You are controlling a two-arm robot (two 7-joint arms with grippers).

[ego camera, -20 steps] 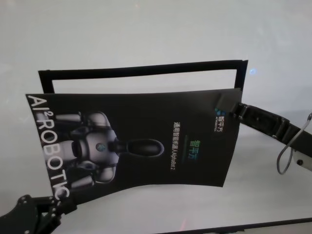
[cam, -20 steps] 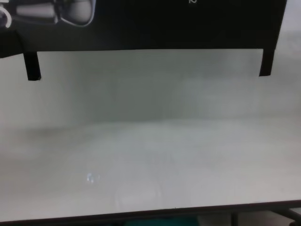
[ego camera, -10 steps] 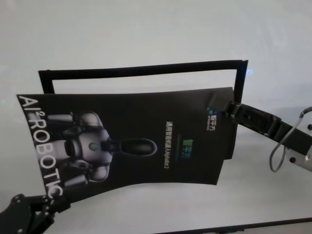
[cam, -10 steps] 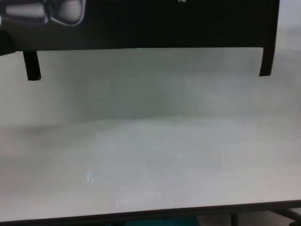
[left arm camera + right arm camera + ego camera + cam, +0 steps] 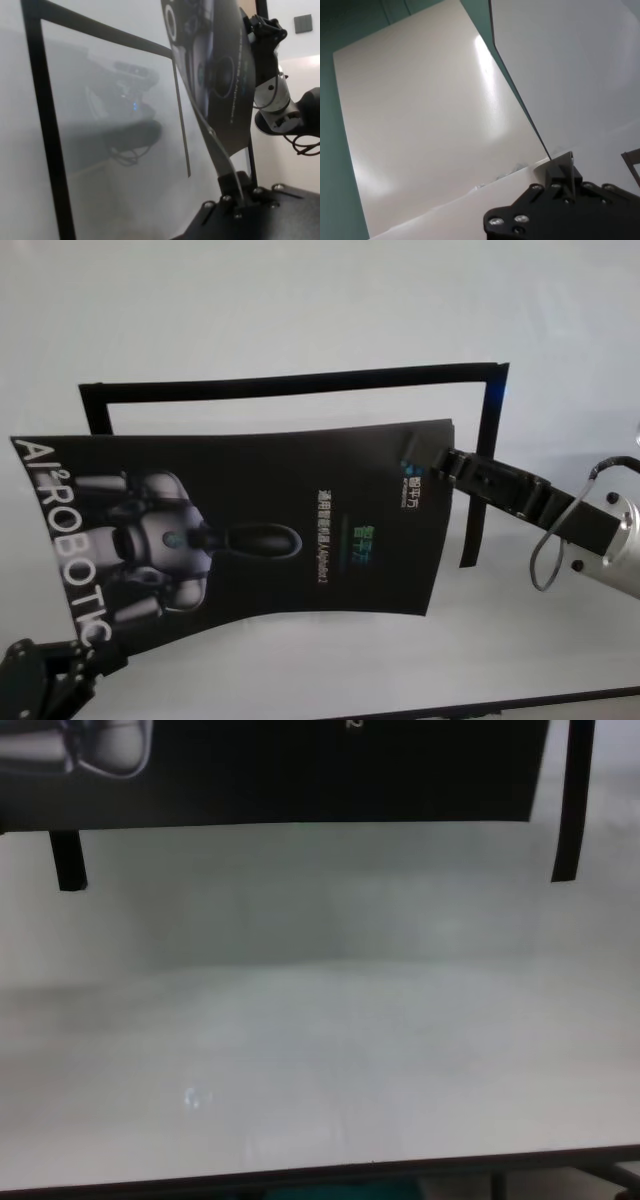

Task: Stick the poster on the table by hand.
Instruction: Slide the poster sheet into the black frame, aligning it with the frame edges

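Gripping poster (image 5: 270,530) by opp. corners: L hand (image 5: 85,660), R hand (image 5: 440,457).

I'm seeing a glossy black paper poster (image 5: 250,530), a smooth white table (image 5: 300,310) and matt black tape strips (image 5: 290,383).

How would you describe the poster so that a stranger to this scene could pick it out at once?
Start from the wide white table and find the thin black tape outline on it. Held above that outline, between the left hand and the right hand, is the poster. Unlike the narrow tape, it is a broad glossy black sheet bearing a silver robot.
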